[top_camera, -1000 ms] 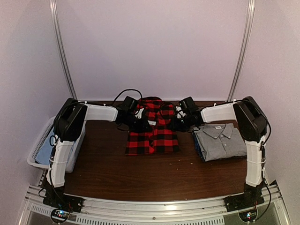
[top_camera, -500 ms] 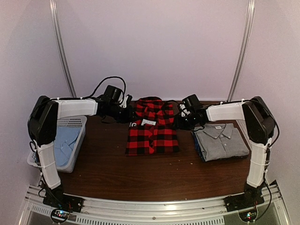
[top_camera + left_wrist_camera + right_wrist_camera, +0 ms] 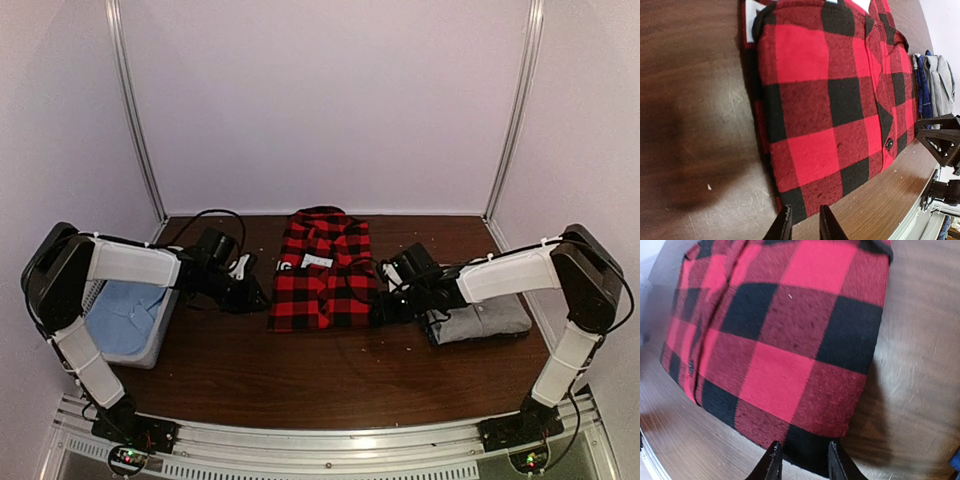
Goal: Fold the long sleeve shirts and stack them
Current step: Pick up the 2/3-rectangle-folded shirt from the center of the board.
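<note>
The red-and-black flannel shirt (image 3: pixel 325 272) lies folded on the middle of the brown table (image 3: pixel 300 380), with a white patch near its far end. The grey shirt (image 3: pixel 495 318) lies folded at the right, partly under my right arm. My left gripper (image 3: pixel 256 297) is open and low at the flannel's near left corner (image 3: pixel 790 200); its fingertips (image 3: pixel 784 220) stand just off the cloth edge. My right gripper (image 3: pixel 384 306) is open at the near right corner, whose black edge (image 3: pixel 815 450) lies between its fingertips (image 3: pixel 774 457). The grey shirt also shows in the left wrist view (image 3: pixel 944 80).
A white basket (image 3: pixel 160 340) holding a light blue cloth (image 3: pixel 125 312) stands at the table's left edge, under my left arm. Blue cloth (image 3: pixel 922 80) shows beneath the grey shirt. The metal rail (image 3: pixel 320 440) runs along the near edge.
Both grippers have come from the flannel's far end toward me and now sit low at its near corners. The left arm swung out over the basket. The flannel lies where it was.
</note>
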Robot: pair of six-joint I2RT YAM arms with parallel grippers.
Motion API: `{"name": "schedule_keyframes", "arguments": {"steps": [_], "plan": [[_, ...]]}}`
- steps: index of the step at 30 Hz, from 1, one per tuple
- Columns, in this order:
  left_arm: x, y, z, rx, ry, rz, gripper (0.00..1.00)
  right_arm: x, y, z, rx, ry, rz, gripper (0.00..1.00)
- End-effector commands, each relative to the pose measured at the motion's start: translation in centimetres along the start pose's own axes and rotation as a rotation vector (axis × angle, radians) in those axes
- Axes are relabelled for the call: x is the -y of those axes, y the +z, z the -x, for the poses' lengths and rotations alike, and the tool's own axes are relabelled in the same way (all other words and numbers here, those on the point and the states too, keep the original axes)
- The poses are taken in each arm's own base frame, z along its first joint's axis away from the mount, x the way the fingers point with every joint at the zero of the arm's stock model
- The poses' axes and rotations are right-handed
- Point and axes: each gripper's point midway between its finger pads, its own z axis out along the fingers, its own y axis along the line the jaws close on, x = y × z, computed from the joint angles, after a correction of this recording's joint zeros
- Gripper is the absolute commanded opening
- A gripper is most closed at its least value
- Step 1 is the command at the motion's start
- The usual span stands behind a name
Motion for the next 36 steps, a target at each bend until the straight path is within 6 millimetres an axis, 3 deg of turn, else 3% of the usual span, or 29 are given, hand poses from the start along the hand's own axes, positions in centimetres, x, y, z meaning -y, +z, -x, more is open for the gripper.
{"name": "schedule_keyframes", "arguments": {"steps": [1, 6, 13, 18, 36], "plan": [[1.0, -1.1, -0.1, 0.047, 0.005, -0.057, 0.21, -0.4, 0.4, -0.8, 0.021, 0.039, 0.027, 0.31], [0.5, -1.3, -1.4, 0.029, -0.01, -0.063, 0.2, 0.7, 0.8, -3.0, -0.018, 0.058, -0.006, 0.28], [-0.1, -0.6, -3.9, -0.026, -0.026, -0.084, 0.21, 1.1, -0.5, -3.6, 0.007, 0.085, -0.008, 0.45], [0.3, 0.3, -5.2, -0.062, -0.043, -0.107, 0.21, 0.8, -0.6, -4.1, 0.021, 0.124, 0.04, 0.47], [-1.5, 2.1, -5.2, -0.042, -0.071, -0.05, 0.3, 1.2, 0.6, -4.3, 0.066, 0.219, 0.09, 0.43]]}}
